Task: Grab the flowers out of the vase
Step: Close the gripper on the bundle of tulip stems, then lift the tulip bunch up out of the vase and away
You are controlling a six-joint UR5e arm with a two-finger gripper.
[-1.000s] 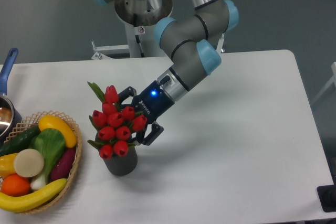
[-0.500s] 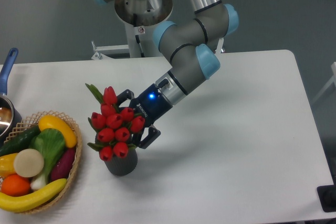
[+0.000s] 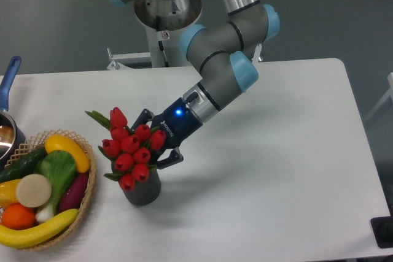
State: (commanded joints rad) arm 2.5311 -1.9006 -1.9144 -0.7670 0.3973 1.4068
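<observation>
fingers (image 3: 174, 159) either side of flowers (image 3: 130, 150), clenched or not: cannot tell | bunch sits in vase (image 3: 142, 189), leaning toward wicker basket (image 3: 88, 179) | likely light, soft; hold at stems, not buds

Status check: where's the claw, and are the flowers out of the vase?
Claw around the flowers, grip unclear. Stems in the vase, bunch leaning left. Fruit basket close by on the left.

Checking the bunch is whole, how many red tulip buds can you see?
10, clustered in the flowers above the vase: one on top, the rest below. The hand may hide more.
</observation>
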